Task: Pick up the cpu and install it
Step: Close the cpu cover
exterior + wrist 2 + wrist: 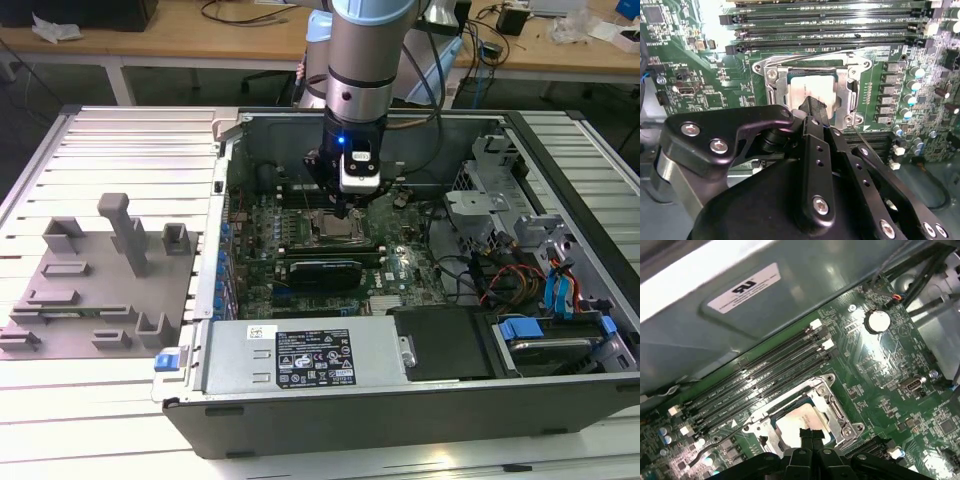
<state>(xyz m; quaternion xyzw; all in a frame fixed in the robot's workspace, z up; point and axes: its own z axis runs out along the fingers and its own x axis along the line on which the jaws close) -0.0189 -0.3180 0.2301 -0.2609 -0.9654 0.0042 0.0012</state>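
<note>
Cpu [807, 87] is lying flat inside the metal socket frame [771, 80] on the green motherboard [700, 95]. Its pale silver top is facing up, and the frame is surrounding it on all sides. In both wrist views you are seeing only part of the chip, because the black fingertips [812, 106] are covering its near edge. In the second wrist view the dark linkage of the end effector [813, 108] is also cutting off the board below the socket.

In the first wrist view the cpu [792, 424] is showing as a bright square just beyond the end effector [811, 434]. The two fingers are drawn together into a narrow tip with nothing visible between them. The tip is hanging directly over the chip's near edge, and you cannot tell whether it is touching the metal top.

In the exterior view the end effector [346, 210] is reaching down into the open computer case [350, 425] on the bench [100, 420]. The arm's wrist is leaving most of the socket in view, so the chip can be made out there. Long black memory slots [765, 371] are running just beside the socket frame.
</note>
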